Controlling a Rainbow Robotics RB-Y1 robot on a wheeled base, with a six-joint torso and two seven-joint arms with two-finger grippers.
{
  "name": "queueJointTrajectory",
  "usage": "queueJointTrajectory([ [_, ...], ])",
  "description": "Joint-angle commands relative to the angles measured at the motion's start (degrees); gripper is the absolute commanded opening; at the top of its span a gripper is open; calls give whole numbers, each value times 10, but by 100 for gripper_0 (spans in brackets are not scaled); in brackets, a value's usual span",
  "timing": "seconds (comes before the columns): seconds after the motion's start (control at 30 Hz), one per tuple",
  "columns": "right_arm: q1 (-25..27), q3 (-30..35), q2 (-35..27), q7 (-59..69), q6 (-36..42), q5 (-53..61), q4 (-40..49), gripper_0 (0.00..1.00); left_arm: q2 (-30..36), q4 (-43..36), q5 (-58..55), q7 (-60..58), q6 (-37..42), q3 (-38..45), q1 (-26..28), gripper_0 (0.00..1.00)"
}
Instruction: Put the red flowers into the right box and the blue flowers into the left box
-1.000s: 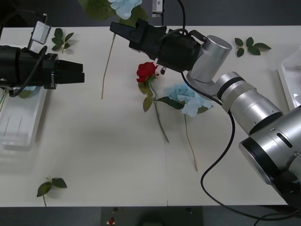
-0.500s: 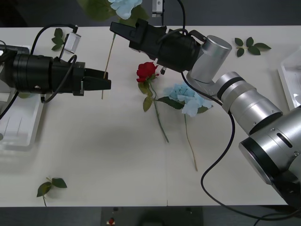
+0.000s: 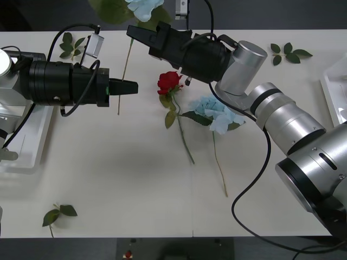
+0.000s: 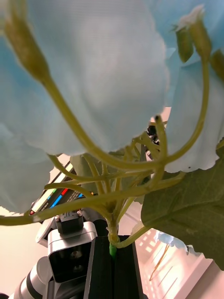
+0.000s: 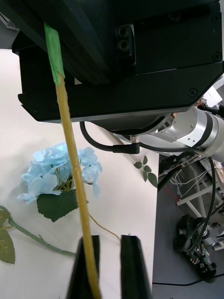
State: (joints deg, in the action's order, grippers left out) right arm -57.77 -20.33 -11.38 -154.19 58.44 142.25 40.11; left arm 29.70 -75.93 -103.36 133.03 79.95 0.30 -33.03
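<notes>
Tray first: the left box [image 3: 27, 142] sits at the table's left edge, mostly under the left arm. The left gripper [image 3: 129, 87] reaches out over the table [image 3: 119, 173] toward the hanging yellow stem [image 3: 124, 70] of a blue flower; in the left wrist view its black fingers [image 5: 133, 266] stand slightly parted, the stem [image 5: 77, 182] crossing in front of one finger, and contact cannot be told. The right gripper [image 3: 135, 33] is clamped on that stem just below the bloom [image 3: 143, 6], holding the held blue flower [image 4: 93, 70] up at the table's far edge. Near the middle lie a red flower [image 3: 169, 81] and, beside it, a second blue flower [image 3: 214, 112]. The right box [image 3: 335, 86] lies at the right edge.
</notes>
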Motion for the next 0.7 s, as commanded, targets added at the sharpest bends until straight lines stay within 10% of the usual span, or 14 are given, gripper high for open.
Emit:
queueJointTrajectory([
  [0.03, -4, 4, 5, -8, 4, 1, 15, 0, 8, -17, -3, 19, -1, -2, -19, 0],
  [0.3, -4, 4, 5, -8, 4, 2, 16, 0, 9, -16, -5, 20, -1, -2, -19, 0],
  [0.5, -4, 6, 0, -8, 4, 2, 15, 68, 9, -16, -9, 20, -1, -2, -19, 0],
  [0.7, -3, 6, -6, -8, 4, 2, 15, 94, 16, -17, -4, 18, -1, 7, -19, 0],
])
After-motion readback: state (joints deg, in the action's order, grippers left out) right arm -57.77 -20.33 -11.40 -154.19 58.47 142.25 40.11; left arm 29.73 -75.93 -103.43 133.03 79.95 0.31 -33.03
